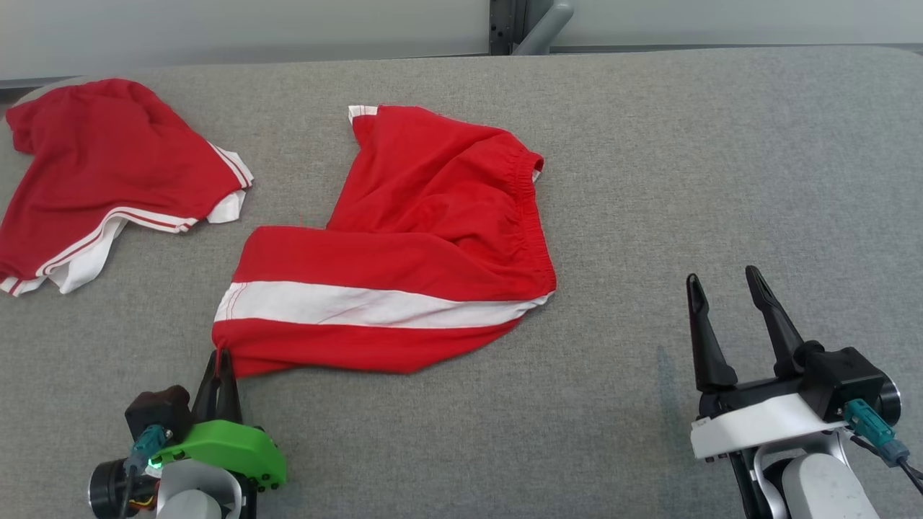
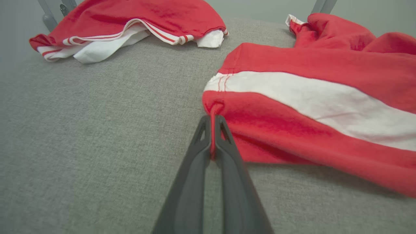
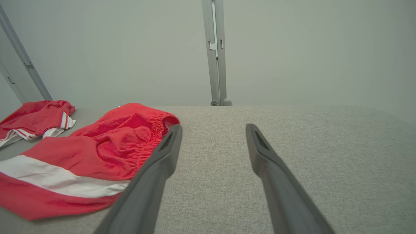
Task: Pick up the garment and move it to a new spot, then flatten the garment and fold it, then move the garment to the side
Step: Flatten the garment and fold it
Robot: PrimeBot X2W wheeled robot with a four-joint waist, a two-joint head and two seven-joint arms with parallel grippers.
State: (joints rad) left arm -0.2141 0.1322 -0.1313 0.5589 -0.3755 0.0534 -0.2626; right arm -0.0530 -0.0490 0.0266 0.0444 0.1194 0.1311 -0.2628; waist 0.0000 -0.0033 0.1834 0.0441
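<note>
Firstly, table (image 1: 721, 180): grey woven cloth surface that carries everything.
Garment (image 1: 433, 238): red shorts with a broad white stripe, lying crumpled at the middle of the table, waistband toward the right. The head view gives the whole outline.
Waistband (image 3: 152, 139): the right wrist view brings out its gathered elastic, just beside that gripper's left finger.
Second garment (image 1: 108, 166): red with thin white-and-red trim, bunched at the far left, apart from the shorts.
Right gripper (image 1: 722, 275): fingers spread wide, nothing between them, above bare table to the right of the shorts.
Left gripper (image 1: 222, 355): fingers pressed together at the shorts' near left corner. The left wrist view (image 2: 213, 118) shows a thin red fold of hem pinched between them.
Post (image 3: 214, 52): grey metal upright behind the table's far edge.
</note>
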